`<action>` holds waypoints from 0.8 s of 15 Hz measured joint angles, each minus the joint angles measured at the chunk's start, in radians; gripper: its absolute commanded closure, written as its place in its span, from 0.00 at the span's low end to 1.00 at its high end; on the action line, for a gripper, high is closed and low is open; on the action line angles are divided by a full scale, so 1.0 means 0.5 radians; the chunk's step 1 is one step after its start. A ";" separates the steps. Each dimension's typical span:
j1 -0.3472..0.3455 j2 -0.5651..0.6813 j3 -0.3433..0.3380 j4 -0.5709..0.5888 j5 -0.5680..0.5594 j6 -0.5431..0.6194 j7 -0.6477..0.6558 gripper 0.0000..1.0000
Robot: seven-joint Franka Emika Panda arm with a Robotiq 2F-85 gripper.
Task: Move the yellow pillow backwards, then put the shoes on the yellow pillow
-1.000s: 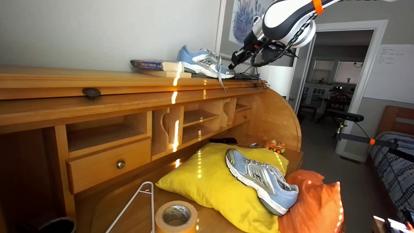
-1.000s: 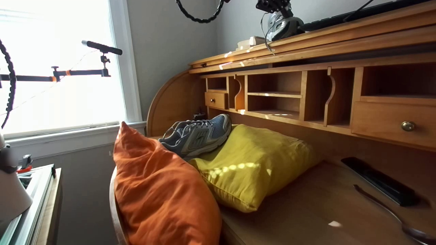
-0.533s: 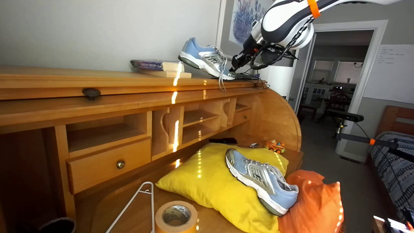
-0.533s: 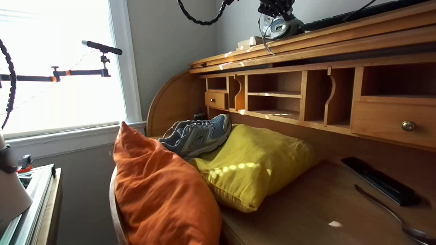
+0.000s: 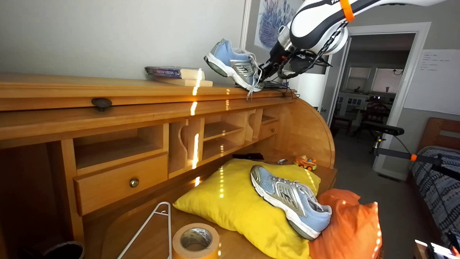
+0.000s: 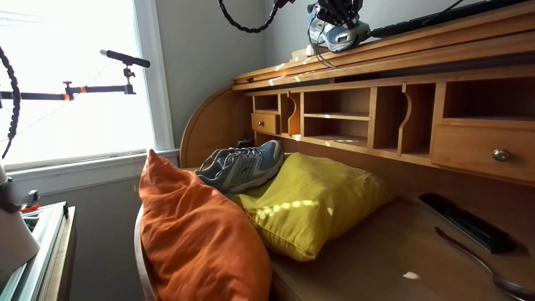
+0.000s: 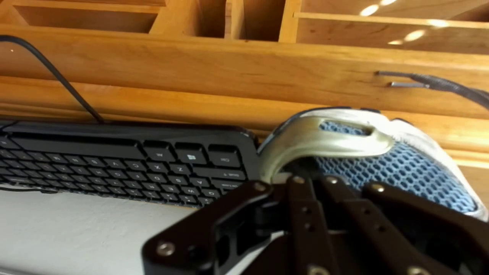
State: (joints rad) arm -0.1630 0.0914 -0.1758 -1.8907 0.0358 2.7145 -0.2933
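Black tool, fully closed at toe of heel-up blue mesh sneaker, hold unclear; grip is best tested before lowering.

A home, with a bed, a wooden roll-top desk and a framed flower picture.

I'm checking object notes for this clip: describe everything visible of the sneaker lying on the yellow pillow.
The sneaker looks like blue mesh with silvery-grey side panels and toe, grey laces, and a white midsole over a dark outsole patch at the heel. It rests sole down on the yellow pillow, tilted, toe raised and heel lower. The heel overlaps the orange pillow in an exterior view, but contact there is uncertain.
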 measured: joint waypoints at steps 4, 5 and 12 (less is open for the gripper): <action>-0.007 0.001 0.000 0.004 -0.014 -0.026 0.005 1.00; -0.008 0.001 0.000 0.004 -0.022 -0.027 0.005 1.00; -0.005 -0.033 0.020 -0.006 -0.100 -0.133 0.013 1.00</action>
State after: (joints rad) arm -0.1654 0.0750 -0.1660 -1.8937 -0.0139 2.6479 -0.2866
